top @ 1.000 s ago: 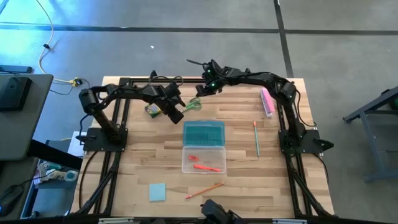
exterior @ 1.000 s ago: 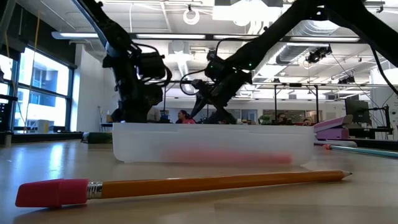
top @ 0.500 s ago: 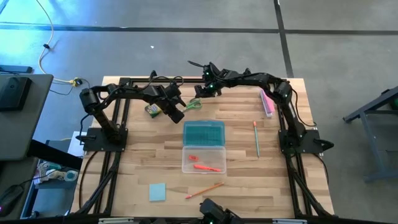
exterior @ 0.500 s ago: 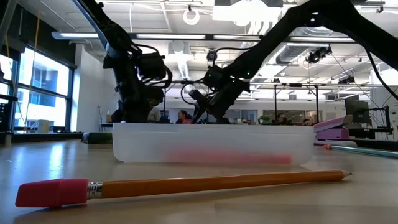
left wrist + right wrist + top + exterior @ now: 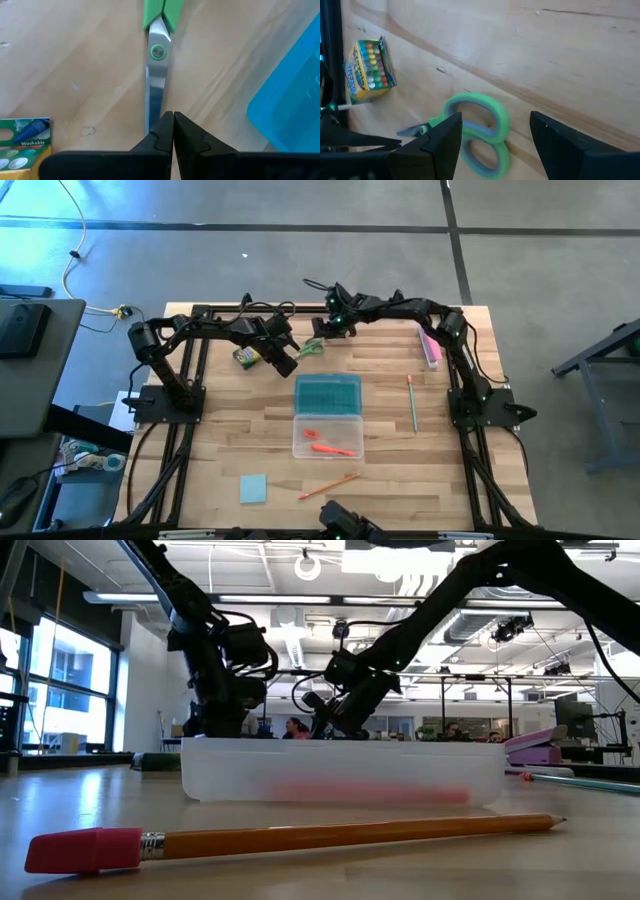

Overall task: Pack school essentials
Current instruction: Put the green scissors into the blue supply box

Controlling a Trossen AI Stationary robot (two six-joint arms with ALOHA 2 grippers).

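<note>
Left gripper (image 5: 173, 131): fingers together at scissors (image 5: 472, 132) blade tip | right gripper (image 5: 492, 132): fingers apart over handles | risk: scissors pivot, grippers collide.

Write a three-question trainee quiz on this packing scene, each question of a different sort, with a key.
1. True or false: the left gripper is shut at the scissors' blade tip.
2. What lies between the right gripper's open fingers? A) crayon box B) scissor handles C) note pad
3. Fill in: the orange pen lies inside the clear ____.

Key: 1 true; 2 B; 3 case.
</note>
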